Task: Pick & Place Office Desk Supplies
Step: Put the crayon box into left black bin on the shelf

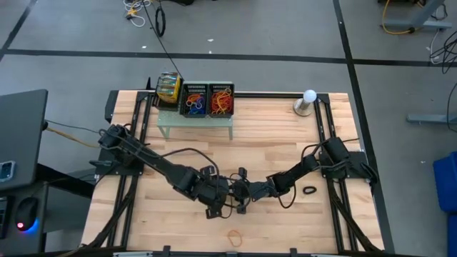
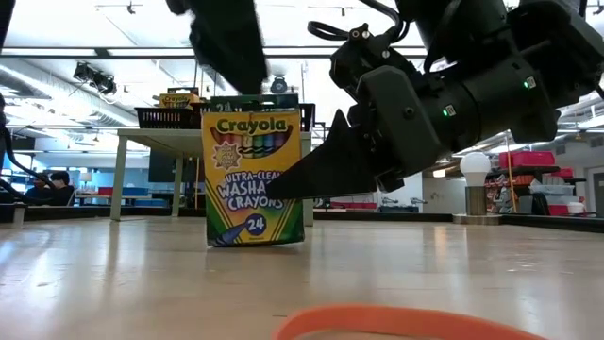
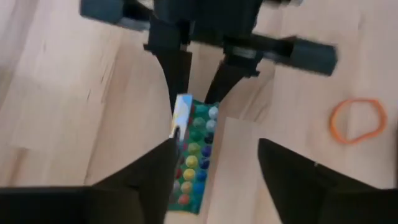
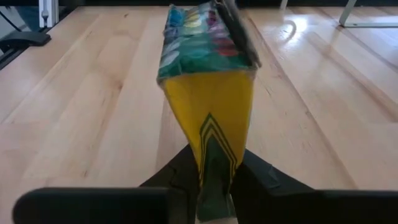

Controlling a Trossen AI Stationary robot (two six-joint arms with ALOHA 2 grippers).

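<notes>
A yellow-and-green Crayola crayon box (image 2: pixel 253 179) stands upright at the table's middle near the front, with my right gripper (image 4: pixel 214 174) shut on it. In the left wrist view the box (image 3: pixel 193 155) shows from above. My right gripper (image 3: pixel 202 93) is at its far end, and my left gripper (image 3: pixel 216 146) hovers open over it. In the high view the two grippers meet, left (image 1: pixel 218 200) and right (image 1: pixel 246 191). An orange rubber band (image 1: pixel 235 233) lies flat near the front edge, and a black one (image 1: pixel 309 190) lies to the right. My right gripper pinches the crayon box between its two fingers, one on each broad face, at the narrow yellow side (image 4: pixel 214 140). The fingers (image 2: pixel 311 175) come almost level from the table's right. The box stands upright with its bottom edge (image 2: pixel 253 242) down at the tabletop.
At the far edge a pale-green shelf (image 1: pixel 195 123) carries black mesh trays (image 1: pixel 207 100) of coloured bands and another crayon box (image 1: pixel 169 87). A white bulb on a stand (image 1: pixel 308 100) is at the far right. Bare wood lies behind and in front of the arms.
</notes>
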